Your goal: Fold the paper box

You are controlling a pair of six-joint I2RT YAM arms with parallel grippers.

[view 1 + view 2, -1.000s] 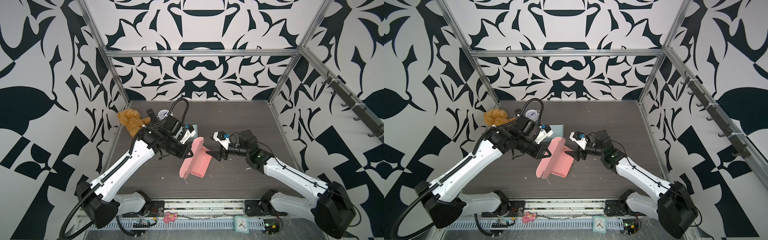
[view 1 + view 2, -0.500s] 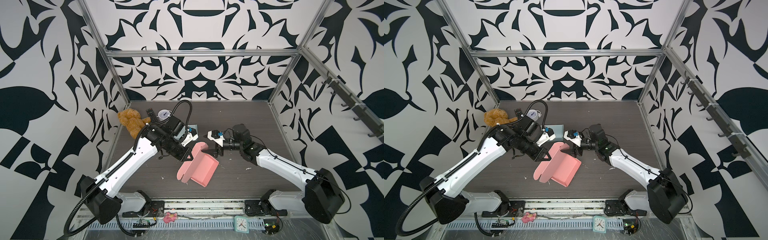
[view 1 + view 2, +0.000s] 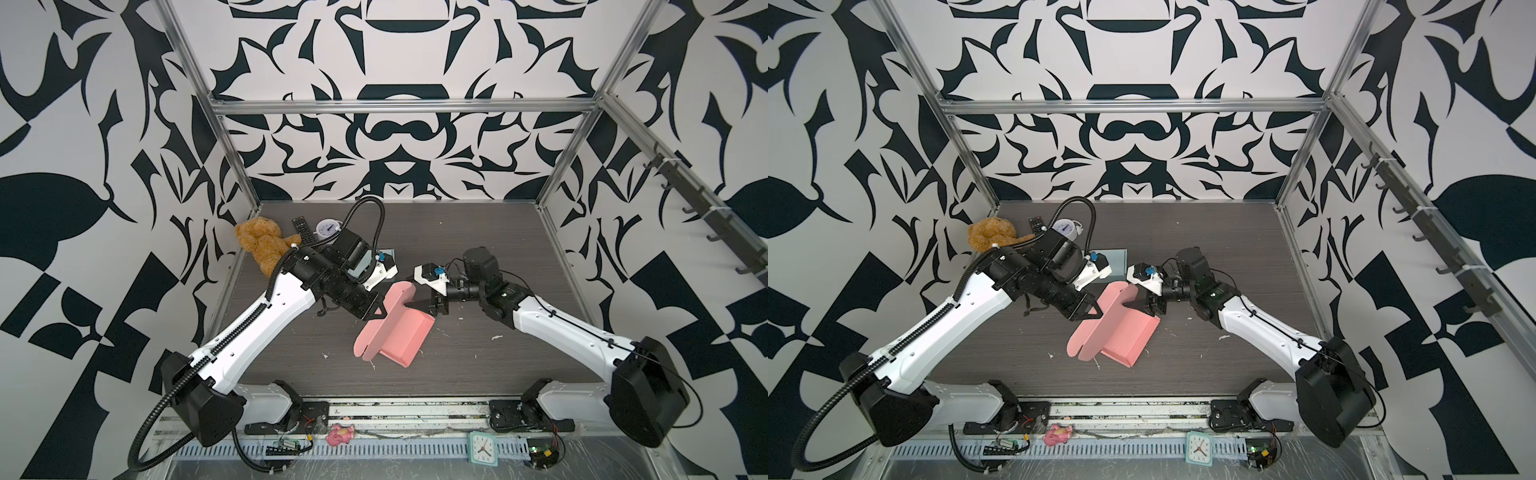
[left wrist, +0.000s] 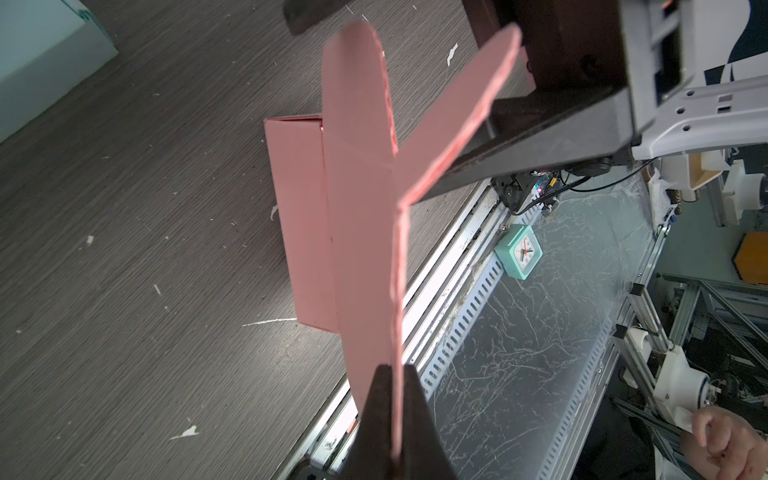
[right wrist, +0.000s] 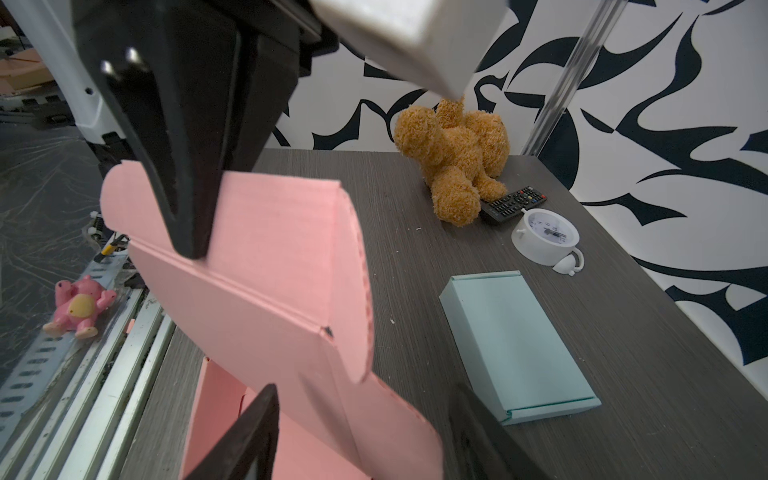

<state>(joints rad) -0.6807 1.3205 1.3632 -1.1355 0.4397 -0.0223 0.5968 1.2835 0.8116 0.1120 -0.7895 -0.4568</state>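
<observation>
Left tool (image 4: 395, 370) pinches the pink paper box's (image 3: 399, 332) upright flap.

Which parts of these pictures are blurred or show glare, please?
Right wrist view: the right gripper close to the lens is blurred, the teddy bear sharp. Left wrist view: pale sheen on the table beside the paper box. Both top views: even light, sharp.

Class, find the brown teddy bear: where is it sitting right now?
In a top view the teddy bear lies in the far left corner of the table, just left of the black remote and the white alarm clock.
</observation>
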